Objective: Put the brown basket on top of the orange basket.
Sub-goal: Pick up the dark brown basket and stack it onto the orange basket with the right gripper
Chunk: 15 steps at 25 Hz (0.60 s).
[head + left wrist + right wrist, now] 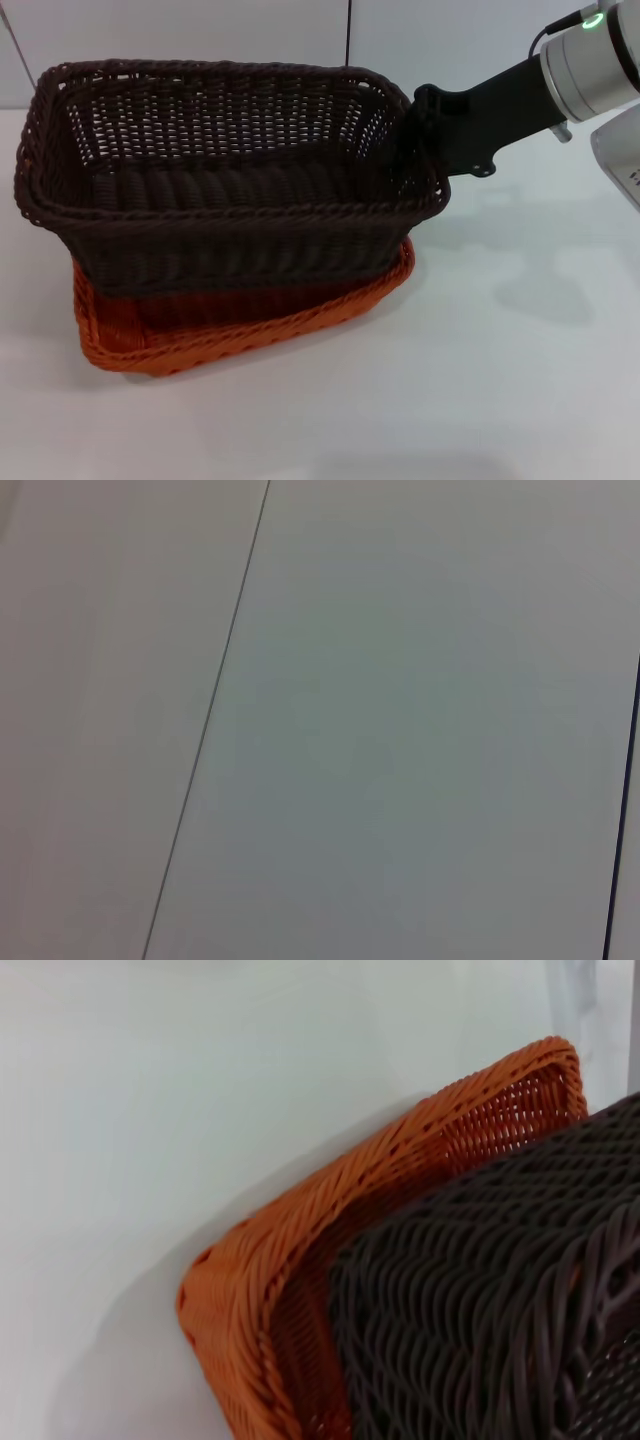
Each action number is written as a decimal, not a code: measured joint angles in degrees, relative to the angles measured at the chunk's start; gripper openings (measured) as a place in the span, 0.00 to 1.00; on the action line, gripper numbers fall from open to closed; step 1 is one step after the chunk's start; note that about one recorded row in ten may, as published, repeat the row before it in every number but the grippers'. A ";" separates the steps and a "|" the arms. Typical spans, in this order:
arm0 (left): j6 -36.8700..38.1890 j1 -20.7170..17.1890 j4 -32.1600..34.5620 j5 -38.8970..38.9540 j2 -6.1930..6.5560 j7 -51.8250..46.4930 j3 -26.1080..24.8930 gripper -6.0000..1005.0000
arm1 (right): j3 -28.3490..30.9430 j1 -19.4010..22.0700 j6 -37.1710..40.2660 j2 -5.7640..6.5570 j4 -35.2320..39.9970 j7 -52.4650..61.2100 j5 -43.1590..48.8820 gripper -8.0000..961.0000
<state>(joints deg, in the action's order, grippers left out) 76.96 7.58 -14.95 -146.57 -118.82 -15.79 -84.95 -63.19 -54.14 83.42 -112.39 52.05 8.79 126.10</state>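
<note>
Right tool [415,135] grips the right-end rim of the brown basket [230,180]. That basket sits tilted, its base inside the orange basket [240,325], which stands on the white table [520,380]. Left tool not visible.

The right arm [585,70] enters the head view from the 2 o'clock corner, its silver-white wrist section carrying a lit green ring, and slopes down toward 9 o'clock. A black link continues from the wrist to the right gripper [420,125], which sits at the right-hand end rim of the brown basket [220,180], at about 3 o'clock on it. How the jaws stand is hidden by the basket's rim. A white part of the robot shows at the 3 o'clock edge. The left arm appears nowhere in the head view.
</note>
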 joint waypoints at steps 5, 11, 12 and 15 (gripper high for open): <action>0.01 0.04 0.08 0.02 0.08 -0.02 -0.04 0.77 | 0.69 -0.08 1.40 -0.15 -0.05 2.04 -0.53 0.17; -0.12 0.22 0.10 0.25 0.09 -0.03 -0.04 0.77 | 0.88 0.48 0.37 -0.89 0.41 3.36 -0.30 0.17; -0.13 0.26 0.13 0.41 0.09 -0.03 -0.04 0.77 | 0.88 0.55 0.14 -0.95 0.51 3.46 -0.19 0.18; -0.13 0.40 0.18 0.66 0.09 -0.03 -0.04 0.77 | 0.90 0.64 -0.93 -1.17 0.94 4.64 0.83 0.18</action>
<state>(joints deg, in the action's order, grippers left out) 76.82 7.98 -14.77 -145.92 -118.74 -15.82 -84.99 -62.29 -53.50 82.49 -113.56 52.99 13.43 126.93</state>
